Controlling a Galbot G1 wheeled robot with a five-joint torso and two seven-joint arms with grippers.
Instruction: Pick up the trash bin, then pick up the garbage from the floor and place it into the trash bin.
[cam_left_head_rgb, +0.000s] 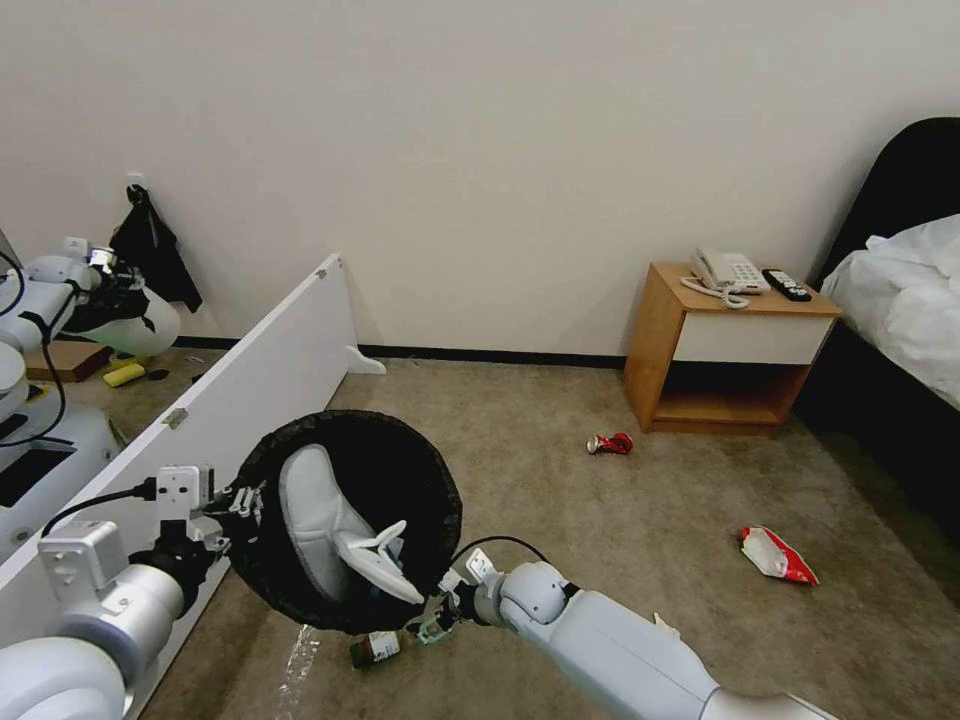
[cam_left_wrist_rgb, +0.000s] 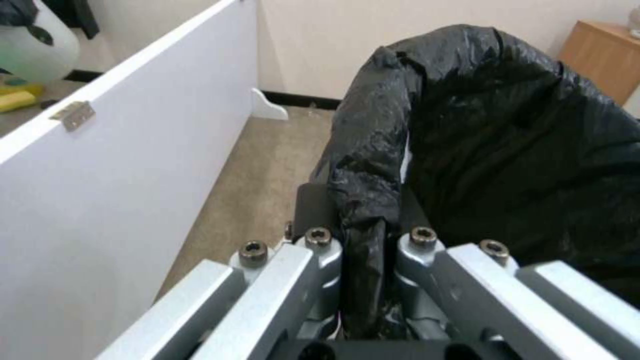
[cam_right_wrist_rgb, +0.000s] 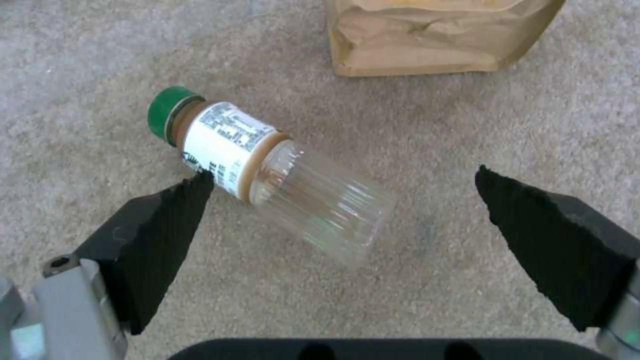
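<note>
— Clear plastic, green cap: the bottle (cam_right_wrist_rgb: 267, 182) lies on its side on the floor (cam_right_wrist_rgb: 467, 150), just short of the brown paper bag (cam_right_wrist_rgb: 437, 35). Where's the right gripper (cam_right_wrist_rgb: 343, 212)?

— Above it, spread wide — one pad near the label, the other well off past the base.

— Then I'd centre it over the bottle's body before lowering, and close across the width, not along the length. Smooth round plastic may roll or squirt out.

— And the trash bin (cam_left_head_rgb: 350, 520)?

— Held off the carpet beside the bottle by the left gripper (cam_left_wrist_rgb: 363, 245), pinching the bag-covered rim. White slippers (cam_left_head_rgb: 340, 535) are already inside.

— A short carry, then. What remains?

— A crushed red can (cam_left_head_rgb: 610, 443) by the nightstand (cam_left_head_rgb: 725, 345) and a red-white packet (cam_left_head_rgb: 778, 556) — both well apart from the bin.
</note>
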